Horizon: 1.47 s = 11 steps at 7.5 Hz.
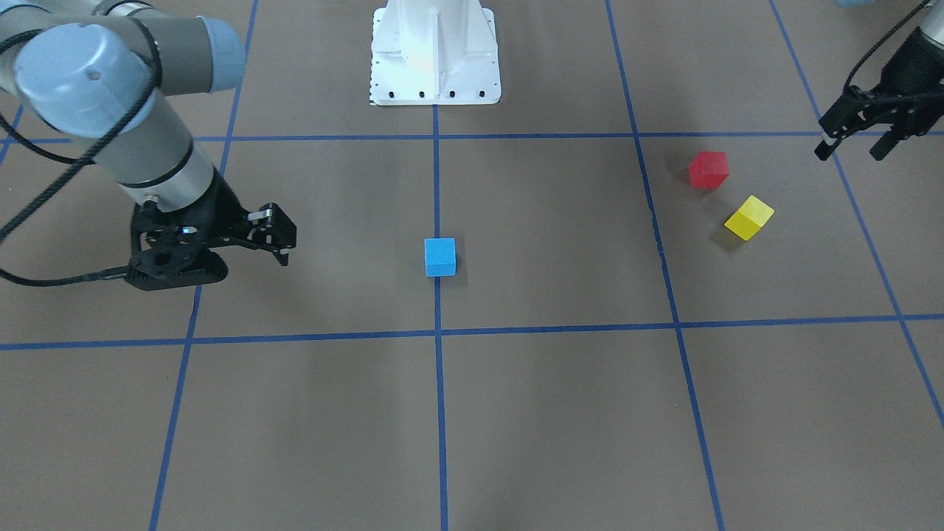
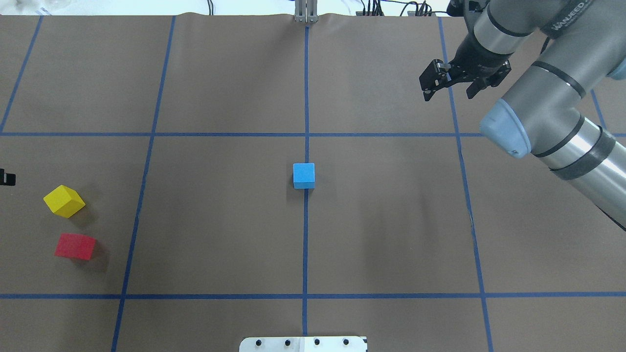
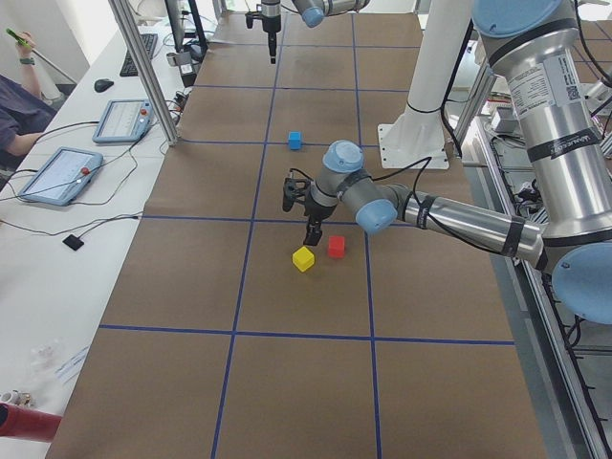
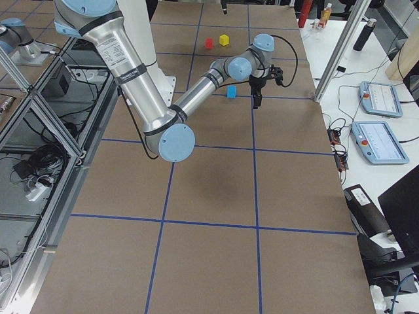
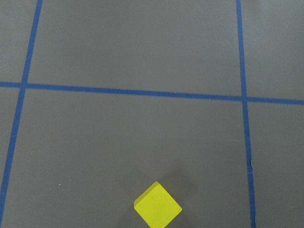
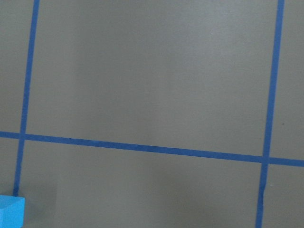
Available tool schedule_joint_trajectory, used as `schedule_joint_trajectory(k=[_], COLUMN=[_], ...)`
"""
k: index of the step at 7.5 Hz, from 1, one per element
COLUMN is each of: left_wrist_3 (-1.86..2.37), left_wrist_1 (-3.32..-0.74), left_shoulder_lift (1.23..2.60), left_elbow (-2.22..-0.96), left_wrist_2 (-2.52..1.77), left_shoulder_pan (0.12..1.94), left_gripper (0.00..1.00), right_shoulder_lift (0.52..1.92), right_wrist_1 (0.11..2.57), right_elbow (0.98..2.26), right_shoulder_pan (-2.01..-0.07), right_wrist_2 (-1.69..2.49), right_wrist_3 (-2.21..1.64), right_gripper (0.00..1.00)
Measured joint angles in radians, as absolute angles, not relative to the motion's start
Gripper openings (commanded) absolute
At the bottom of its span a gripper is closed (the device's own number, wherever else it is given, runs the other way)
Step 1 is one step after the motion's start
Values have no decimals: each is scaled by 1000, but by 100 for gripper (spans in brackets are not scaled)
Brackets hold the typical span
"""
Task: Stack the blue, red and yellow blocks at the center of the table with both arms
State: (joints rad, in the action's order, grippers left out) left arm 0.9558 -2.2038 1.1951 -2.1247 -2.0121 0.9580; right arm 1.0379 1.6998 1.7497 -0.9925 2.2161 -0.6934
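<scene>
Brown table [image 2: 391,220], blue tape grid.

Item 1: blue block [image 2: 303,175]. It sits on the centre tape line, square to the grid, with nothing on top. Judged to be the base of the stack.

Item 2: red block [image 2: 74,246]. It lies on the robot's left side of the table, well apart from the blue block and turned a little off the grid.

Item 3: yellow block [image 2: 64,201]. It is just beside the red block, not touching it, and set cornerwise to the lines.

Item 4: left gripper [image 1: 853,147]. Its jaws are spread and hold nothing. It hangs raised near the red and yellow pair. Its wrist view catches only the yellow block, at the lower edge.

Item 5: right gripper [image 2: 449,92]. Its jaws are spread and empty, and it is raised over the robot's right side, well apart from every block.

Governing relation: both loose blocks lie on the left arm's side, so that arm is by far the nearer. Whichever block goes next, red or yellow, must travel inward to the blue one. The cubes have no long axis, but their turn off the grid likely calls for a matching wrist rotation.
</scene>
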Motion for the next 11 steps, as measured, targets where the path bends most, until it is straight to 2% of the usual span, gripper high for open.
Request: schedule_joint_trajectory(k=[3,5,8,11], left_wrist_3=[1192,1271,1268,1158], left_wrist_1=[-2275,-2278,-2278,-2297], left_shoulder_lift=[1160,1172,1234,1228], left_elbow=[-2123,-2113,-2044,-2014], left_wrist_2=[-1751,-1661,-1645,-1655], left_shoulder_pan=[652,522,473,478], left_gripper=[99,98,97,97], right_shoulder_lift=[1085,1094,1102,1103], right_wrist_1=[1693,1693,1693,1693], right_elbow=[1750,1749,1748,1749], right_shoulder_pan=[-1019,-1019,-1021,-1022], right_wrist_2=[2227,2226,2225,2227], right_wrist_3=[-639,-632,-631,-631], right_gripper=[100,100,100,99])
